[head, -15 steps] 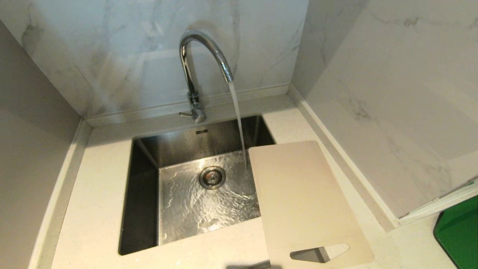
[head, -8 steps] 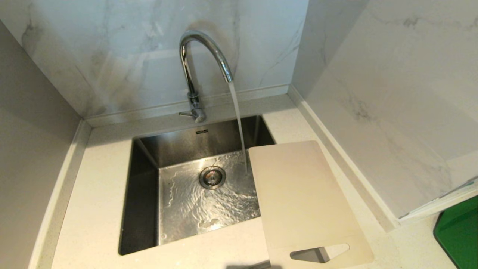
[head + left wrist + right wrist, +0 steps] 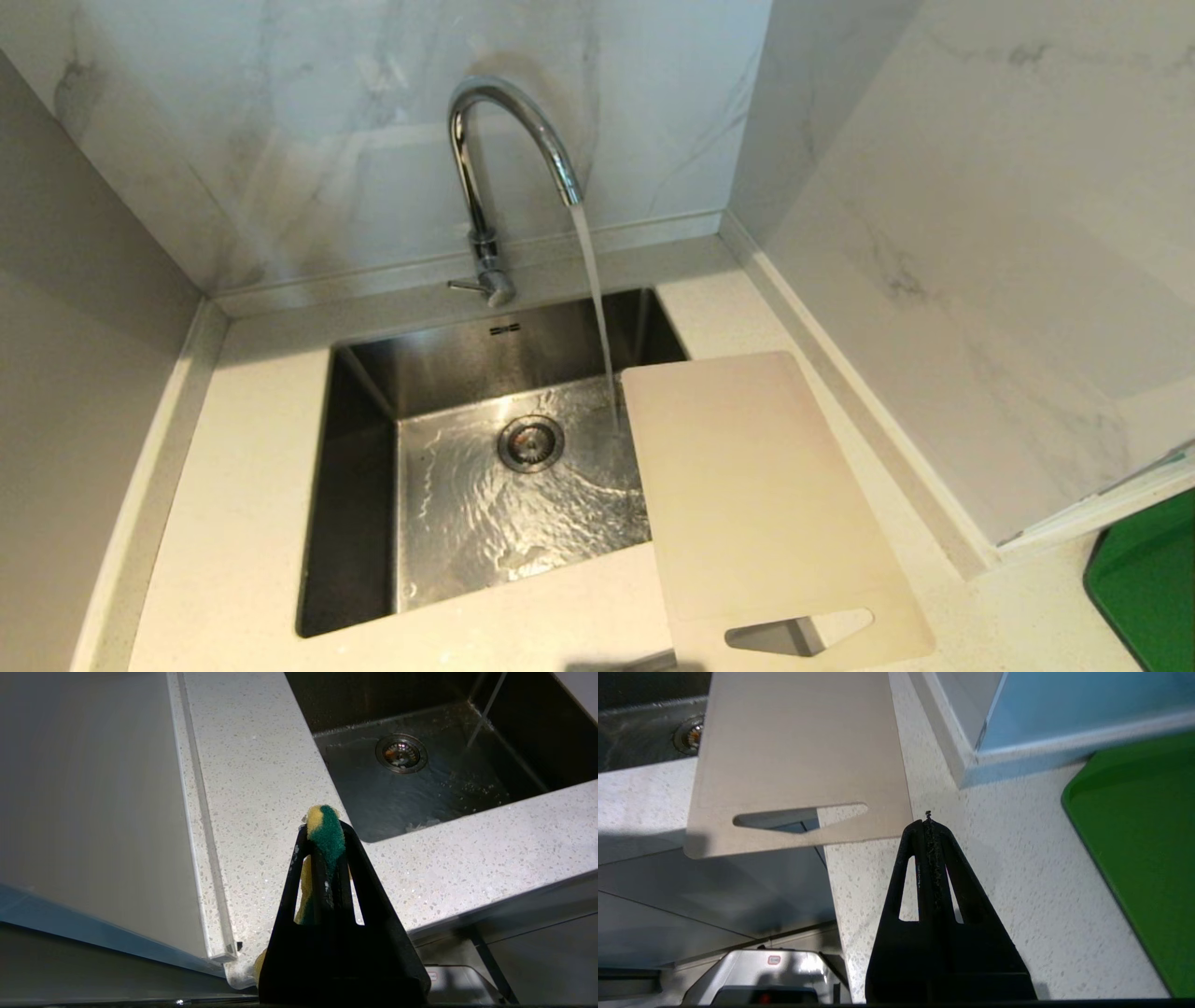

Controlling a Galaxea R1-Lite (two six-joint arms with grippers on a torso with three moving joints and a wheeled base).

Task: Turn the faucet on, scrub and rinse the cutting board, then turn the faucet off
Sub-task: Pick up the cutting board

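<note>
Water runs from the chrome faucet [image 3: 509, 121] into the steel sink [image 3: 364, 485], and its lever [image 3: 464, 286] sticks out at the base. The beige cutting board [image 3: 756, 495] lies flat on the counter right of the sink, one edge over the basin and its handle cut-out [image 3: 798, 633] at the near end. Neither arm shows in the head view. My left gripper [image 3: 325, 828] hangs over the counter's near left corner, shut on a green-and-yellow sponge [image 3: 327, 833]. My right gripper [image 3: 928, 826] is shut and empty, just off the cutting board's [image 3: 798, 756] near right corner.
A green tray [image 3: 1153, 579] lies on the counter at the far right, also in the right wrist view as a green tray [image 3: 1143, 858]. Marble walls close in behind and to the right. The drain [image 3: 530, 442] sits mid-basin under flowing water. The speckled counter [image 3: 233, 523] runs left of the sink.
</note>
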